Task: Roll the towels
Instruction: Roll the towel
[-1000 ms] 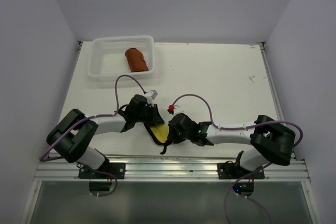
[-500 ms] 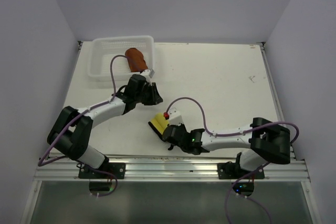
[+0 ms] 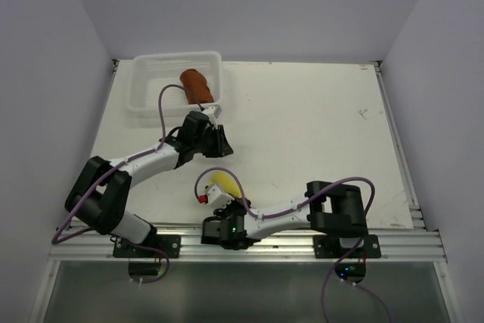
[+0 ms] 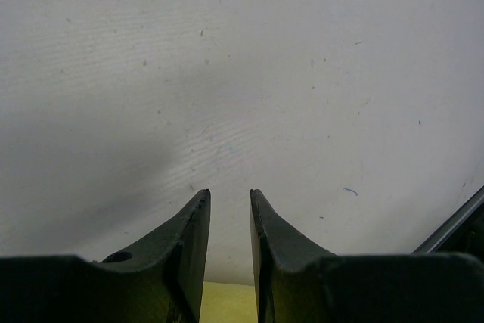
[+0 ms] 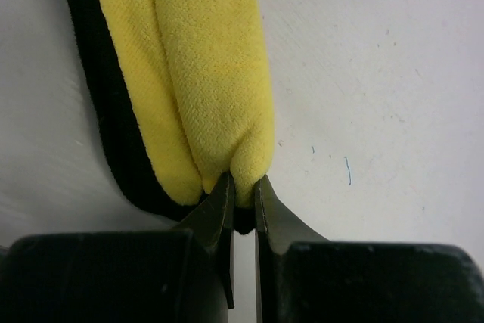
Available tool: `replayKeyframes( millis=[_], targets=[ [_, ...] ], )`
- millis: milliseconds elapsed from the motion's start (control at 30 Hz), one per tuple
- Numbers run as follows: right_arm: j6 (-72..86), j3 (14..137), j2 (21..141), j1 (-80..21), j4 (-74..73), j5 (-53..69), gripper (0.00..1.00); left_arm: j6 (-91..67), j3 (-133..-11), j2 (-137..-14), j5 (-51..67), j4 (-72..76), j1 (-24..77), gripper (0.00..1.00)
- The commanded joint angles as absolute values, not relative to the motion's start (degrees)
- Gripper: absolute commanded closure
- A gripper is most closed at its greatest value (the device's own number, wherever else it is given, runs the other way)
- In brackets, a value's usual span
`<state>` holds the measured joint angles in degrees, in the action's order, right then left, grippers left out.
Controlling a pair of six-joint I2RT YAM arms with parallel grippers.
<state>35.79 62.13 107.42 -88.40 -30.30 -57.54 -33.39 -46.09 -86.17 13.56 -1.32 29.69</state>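
The bright yellow towel (image 5: 197, 73), folded lengthwise with its dark hem (image 5: 98, 96) along the left, lies on the white table. My right gripper (image 5: 243, 188) is shut on the towel's near end. From above, that yellow towel (image 3: 224, 182) shows as a small strip near the front edge, with the right gripper (image 3: 228, 194) just in front of it. The rust-brown towel (image 3: 197, 85) sits rolled up in the white basket (image 3: 145, 94). My left gripper (image 3: 224, 145) hovers over bare table between basket and yellow towel. It (image 4: 230, 196) is open a little, with nothing between the fingertips.
The white mesh basket stands at the table's far left corner. The right arm is folded low along the aluminium front rail (image 3: 393, 246). Grey walls enclose the table on three sides.
The left gripper let go of the yellow towel, opened slightly and drew back toward the basket. The right arm swung down to the front edge, still holding the towel, which turned with it.
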Motion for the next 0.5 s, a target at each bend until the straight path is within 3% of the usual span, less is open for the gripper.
replayKeyframes(
  millis=[0,467],
  targets=[
    [36.12,67.14,111.09,-90.61,-38.13,-62.84,1.00,-33.66,-43.78,-82.80,15.21,-1.31,29.62,0.69],
    [32.78,74.27,121.11,-94.48,-41.93,-64.42,1.00,-35.59,-39.20,-73.04,16.87,-5.89,29.62,0.69]
  ],
)
